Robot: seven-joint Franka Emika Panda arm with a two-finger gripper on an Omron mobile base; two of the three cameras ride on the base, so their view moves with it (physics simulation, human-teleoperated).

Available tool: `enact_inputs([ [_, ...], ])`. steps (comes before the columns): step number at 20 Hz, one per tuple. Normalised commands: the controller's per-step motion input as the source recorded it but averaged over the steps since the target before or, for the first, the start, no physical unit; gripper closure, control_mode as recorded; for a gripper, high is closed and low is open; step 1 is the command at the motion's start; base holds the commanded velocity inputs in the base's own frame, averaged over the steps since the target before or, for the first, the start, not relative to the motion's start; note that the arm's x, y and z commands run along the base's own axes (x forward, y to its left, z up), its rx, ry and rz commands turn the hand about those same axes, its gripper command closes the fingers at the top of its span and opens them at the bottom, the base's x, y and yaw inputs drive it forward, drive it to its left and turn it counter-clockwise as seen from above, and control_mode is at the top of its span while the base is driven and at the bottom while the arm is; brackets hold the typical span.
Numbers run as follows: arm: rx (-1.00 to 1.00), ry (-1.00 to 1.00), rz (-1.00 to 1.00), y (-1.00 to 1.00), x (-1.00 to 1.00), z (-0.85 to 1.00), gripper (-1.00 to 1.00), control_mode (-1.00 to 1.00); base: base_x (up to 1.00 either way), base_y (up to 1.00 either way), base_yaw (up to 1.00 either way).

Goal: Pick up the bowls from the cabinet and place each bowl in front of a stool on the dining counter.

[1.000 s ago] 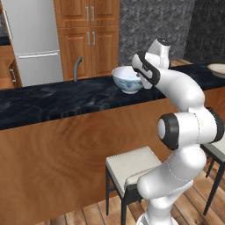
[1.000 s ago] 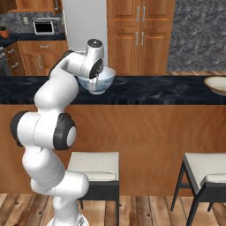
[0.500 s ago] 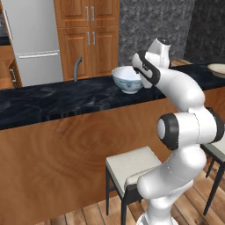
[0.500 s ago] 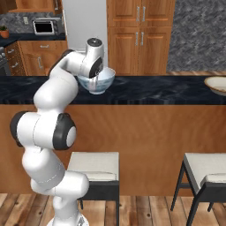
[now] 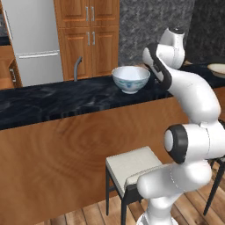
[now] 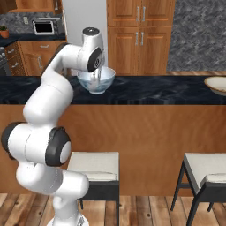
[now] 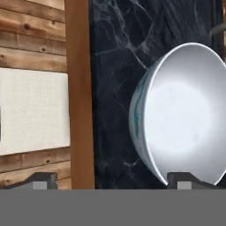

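Left base view: the white bowl [image 5: 131,78] stands upright on the dining counter [image 5: 57,100], above the stool [image 5: 132,165]; the gripper has let go of it. Right base view: the cream bowl [image 6: 217,84] lies further along this counter. Hand view: the fingertips [image 7: 189,179] now stand wide apart, so this bowl seems placed.

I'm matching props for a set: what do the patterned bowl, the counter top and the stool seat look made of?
The bowl looks like glazed ceramic: glossy white with blue patterning. The counter top reads as polished black marble with white veins. The stool seat seems padded cream fabric or vinyl, matte, on thin black metal legs.
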Motion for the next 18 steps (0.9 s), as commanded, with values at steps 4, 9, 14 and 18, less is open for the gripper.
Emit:
enact_inputs([
  [4,-0.15,0.00,0.01,-0.52,-1.00,0.22,-1.00,-1.00,0.00,0.00,0.00],
  [9,-0.02,0.02,0.01,-0.31,-1.00,0.34,-1.00,-1.00,0.00,0.00,0.00],
  [14,-0.02,0.04,0.06,-0.26,-1.00,0.09,-1.00,-1.00,0.00,0.00,0.00],
  [18,0.00,0.07,0.09,-0.04,-1.00,0.00,-1.00,-1.00,0.00,0.00,0.00],
])
